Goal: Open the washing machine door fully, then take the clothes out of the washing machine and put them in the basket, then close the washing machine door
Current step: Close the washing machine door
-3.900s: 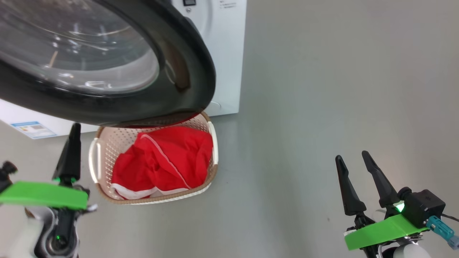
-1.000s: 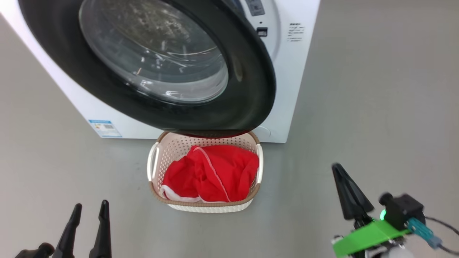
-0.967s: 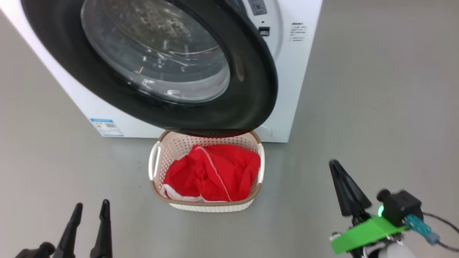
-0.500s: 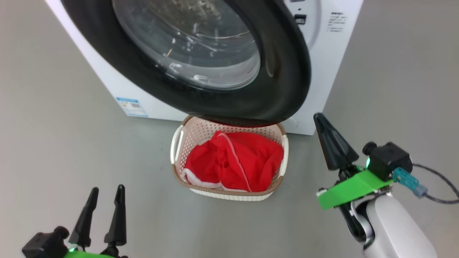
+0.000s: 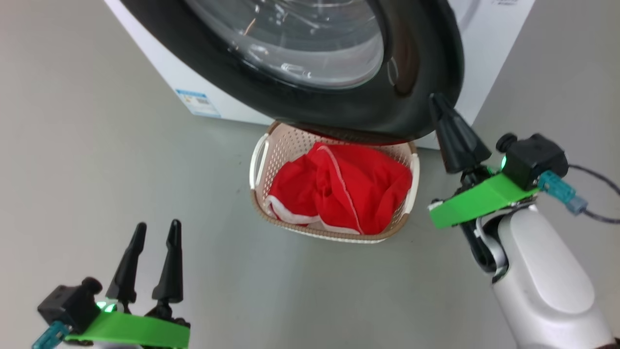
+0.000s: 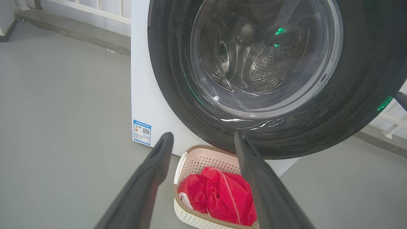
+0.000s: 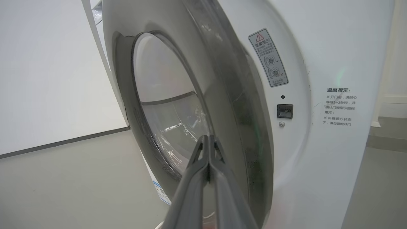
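Note:
The washing machine door [image 5: 339, 114], a black rim around clear glass, stands ajar over the back of the basket [image 5: 258, 160]. The red clothes [image 5: 344, 189] with white trim lie heaped in the basket. My right gripper [image 5: 434, 99] is shut and empty, its tip right beside the door's right edge. In the right wrist view the gripper [image 7: 208, 137] points at the door [image 7: 229, 95], seen nearly edge-on, with the white washing machine [image 7: 334, 63] behind. My left gripper [image 5: 157, 224] hangs low and open. Between its fingertips [image 6: 203, 135] show the door [image 6: 171, 79], basket [image 6: 190, 156] and clothes [image 6: 216, 194].
Grey floor [image 5: 97, 160] stretches to the left and in front of the basket. A blue label [image 6: 142, 132] sits low on the machine's front. The latch socket [image 7: 284, 111] shows on the machine's front. A white railing [image 6: 95, 6] and a kerb run behind.
The head camera has swung, shifting the whole picture. My shut right gripper has moved to the door's right edge. The left gripper stays open and low.

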